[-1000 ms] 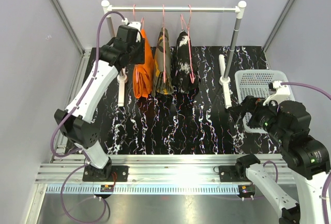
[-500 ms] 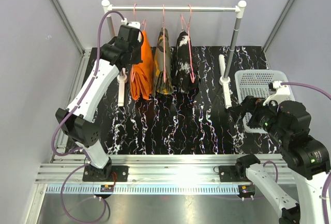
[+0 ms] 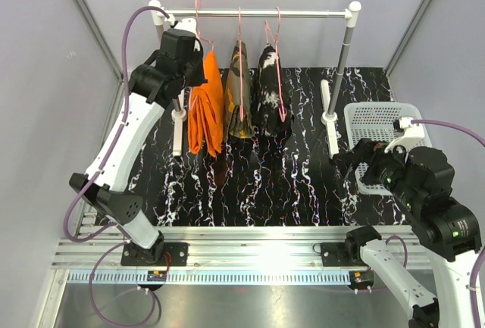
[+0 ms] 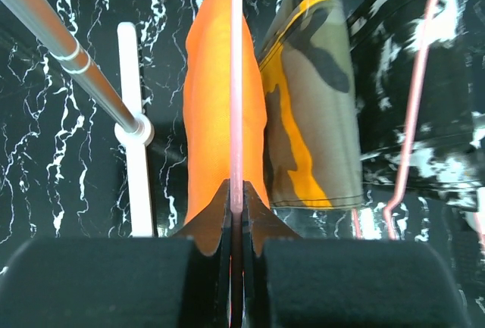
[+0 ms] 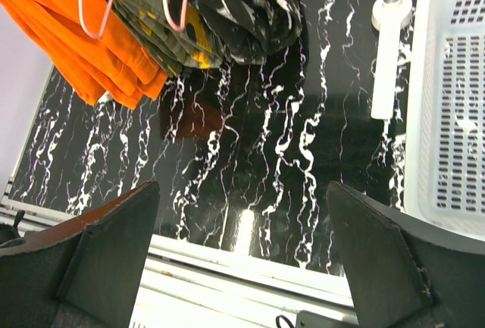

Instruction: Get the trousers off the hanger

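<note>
Three trousers hang on pink hangers from a white rail [image 3: 258,13]: bright orange [image 3: 206,108], camouflage [image 3: 240,89] and black with white splotches [image 3: 270,93]. My left gripper [image 3: 195,70] is shut on the pink wire hanger [image 4: 236,78] that carries the orange trousers [image 4: 216,101]. The hanger's hook [image 3: 198,4] rises above the rail. The camouflage trousers [image 4: 311,93] and the black ones [image 4: 432,93] hang to the right. My right gripper [image 3: 356,157] is open and empty [image 5: 242,214], above the mat near the front right, apart from the garments [image 5: 114,48].
A white perforated basket [image 3: 379,120] stands at the right of the black marbled mat, also in the right wrist view [image 5: 455,101]. The rack's grey posts stand on white feet [image 3: 178,131] [image 3: 332,127]. The left post [image 4: 68,63] passes close to my left gripper.
My left arm has risen with the hanger held; the orange trousers moved up and the hook now rises above the rail. The right arm has not moved.
</note>
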Robot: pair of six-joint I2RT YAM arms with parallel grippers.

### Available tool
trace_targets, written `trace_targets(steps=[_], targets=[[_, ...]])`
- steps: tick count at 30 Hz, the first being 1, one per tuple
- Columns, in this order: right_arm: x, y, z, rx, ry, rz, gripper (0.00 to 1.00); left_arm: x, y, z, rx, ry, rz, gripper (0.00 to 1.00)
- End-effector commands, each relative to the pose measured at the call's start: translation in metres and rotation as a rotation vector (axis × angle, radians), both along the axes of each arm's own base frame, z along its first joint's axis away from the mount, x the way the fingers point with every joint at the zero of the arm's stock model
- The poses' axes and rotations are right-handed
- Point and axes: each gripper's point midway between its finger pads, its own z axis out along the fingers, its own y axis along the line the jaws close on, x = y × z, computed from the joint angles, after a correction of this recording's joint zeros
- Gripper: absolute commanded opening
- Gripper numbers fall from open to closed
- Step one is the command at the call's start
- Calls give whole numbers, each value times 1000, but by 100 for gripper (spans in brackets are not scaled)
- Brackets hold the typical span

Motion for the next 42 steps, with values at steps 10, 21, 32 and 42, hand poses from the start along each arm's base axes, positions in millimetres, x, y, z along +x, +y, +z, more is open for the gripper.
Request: trace_targets(steps=[10, 21, 32, 42], targets=[[47, 14, 29, -16, -147, 27, 99, -22, 8, 172, -257, -477, 19, 0], [56, 105, 81, 134, -164, 525, 99, -123, 46, 178, -388, -489, 67, 0], [34, 211, 55, -86, -184, 703, 100, -220, 62, 140, -615, -449, -75, 0], [24, 308, 42, -14, -367, 516, 99, -237, 80, 163, -722, -494, -18, 0]])
